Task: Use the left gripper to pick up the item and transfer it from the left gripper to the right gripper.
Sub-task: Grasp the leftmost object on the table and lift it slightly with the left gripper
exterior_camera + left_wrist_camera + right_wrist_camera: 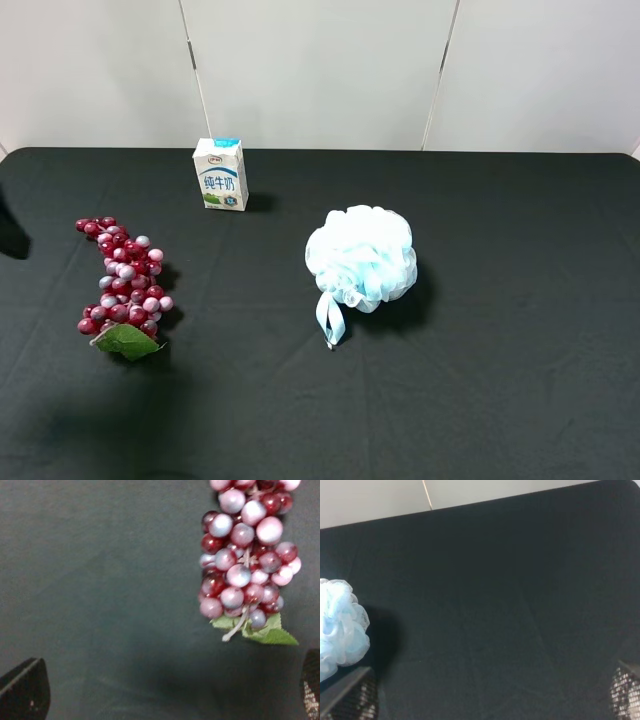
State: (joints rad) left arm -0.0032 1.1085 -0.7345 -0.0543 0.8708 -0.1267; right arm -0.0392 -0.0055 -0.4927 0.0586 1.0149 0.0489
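The bunch of dark red and pinkish grapes (122,283) with one green leaf (127,341) lies on the black table at the left. Only a dark part of my left arm shows in the exterior high view. In the left wrist view the grapes (247,555) lie ahead of my left gripper (165,697) and off to one side, apart from it. Its two black fingertips (25,690) stand wide apart and hold nothing. My right gripper (490,695) is open and empty over bare black cloth, its fingertips (350,697) wide apart.
A small white-blue milk carton (221,174) stands upright at the back left. A pale blue mesh bath pouf (361,259) lies near the middle and also shows in the right wrist view (340,627). The white wall (320,70) runs behind the table's far edge.
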